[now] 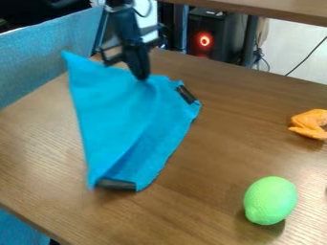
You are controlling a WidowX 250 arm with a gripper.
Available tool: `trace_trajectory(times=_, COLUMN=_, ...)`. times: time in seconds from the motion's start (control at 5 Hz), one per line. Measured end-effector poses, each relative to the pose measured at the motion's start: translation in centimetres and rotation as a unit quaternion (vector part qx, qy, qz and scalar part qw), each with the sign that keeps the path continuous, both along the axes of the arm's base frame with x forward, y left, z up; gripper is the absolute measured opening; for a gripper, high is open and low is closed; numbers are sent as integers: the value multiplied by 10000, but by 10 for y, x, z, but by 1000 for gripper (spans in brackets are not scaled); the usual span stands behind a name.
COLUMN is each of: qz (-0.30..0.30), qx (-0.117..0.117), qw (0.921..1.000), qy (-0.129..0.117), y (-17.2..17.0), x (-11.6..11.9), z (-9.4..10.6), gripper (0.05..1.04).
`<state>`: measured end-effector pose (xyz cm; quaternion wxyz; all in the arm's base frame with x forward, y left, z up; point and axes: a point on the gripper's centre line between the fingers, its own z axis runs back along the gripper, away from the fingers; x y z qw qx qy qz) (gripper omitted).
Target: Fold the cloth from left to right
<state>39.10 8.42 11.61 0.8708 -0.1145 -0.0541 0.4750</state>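
The black gripper (pixel 141 75) hangs down at the upper middle, its lower end at the far part of the blue cloth (pixel 118 112). It holds a pinch of the fabric, pulled up off the table. The rest of the cloth lies on the table with one pointed corner at the upper left and creases running from near the gripper toward the front. Part of it overlaps along the lower right side. A black piece (pixel 186 94) sits at its right edge, and another black piece (pixel 116 184) at its front edge.
On the wooden table (pixel 223 139), a green lime-like object (pixel 270 200) stands at the lower right and an orange toy (pixel 310 124) near the right edge. A blue padded panel (pixel 38 64) borders the left side. A shelf edge crosses the top right.
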Motion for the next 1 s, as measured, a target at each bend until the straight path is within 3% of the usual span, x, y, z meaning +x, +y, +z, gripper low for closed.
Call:
trace_trajectory(times=0.4, qz=136, qx=-70, qw=9999, qy=-48, y=-32, x=50, z=-12, gripper=63)
trace_trajectory(times=0.6, qz=74, qx=45, qw=10000, qy=44, y=-36, x=56, z=-28, gripper=193)
trace_trajectory(times=0.8, qz=83, qx=94, qw=9998, qy=180, y=-33, x=54, z=-38, gripper=437)
trace_trajectory(times=1.0, qz=-483, qx=102, qw=9988, qy=5, y=-34, x=57, z=-34, gripper=743)
